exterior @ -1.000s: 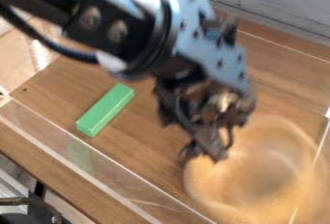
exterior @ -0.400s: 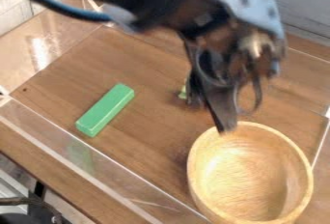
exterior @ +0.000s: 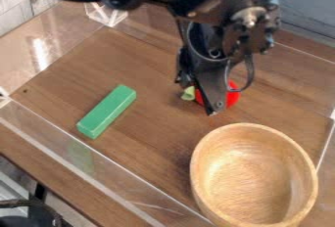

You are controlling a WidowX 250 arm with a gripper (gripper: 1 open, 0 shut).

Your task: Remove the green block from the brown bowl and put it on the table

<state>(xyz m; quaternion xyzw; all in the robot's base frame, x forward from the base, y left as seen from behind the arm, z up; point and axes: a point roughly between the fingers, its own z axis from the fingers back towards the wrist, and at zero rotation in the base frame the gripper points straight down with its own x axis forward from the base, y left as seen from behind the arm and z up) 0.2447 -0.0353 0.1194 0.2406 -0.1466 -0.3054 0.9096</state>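
The green block (exterior: 106, 111) lies flat on the table (exterior: 137, 60), left of centre and outside the bowl. The brown bowl (exterior: 256, 177) stands at the front right, and its inside looks empty. My gripper (exterior: 214, 107) hangs over the table just behind the bowl's far rim. Its dark fingers point down and are spread apart, with two separate tips. They are open, and I see nothing between them. The black arm comes in from the top left.
A small red ball (exterior: 234, 96) with a bit of green beside it sits on the table right behind the fingers, partly hidden by them. Low clear acrylic walls (exterior: 78, 155) run along the table's front and left edges.
The gripper has lifted off the bowl's rim and drawn back over the table, with its fingers open. The bowl, blurred a second ago, now sits still. The green block has not moved.
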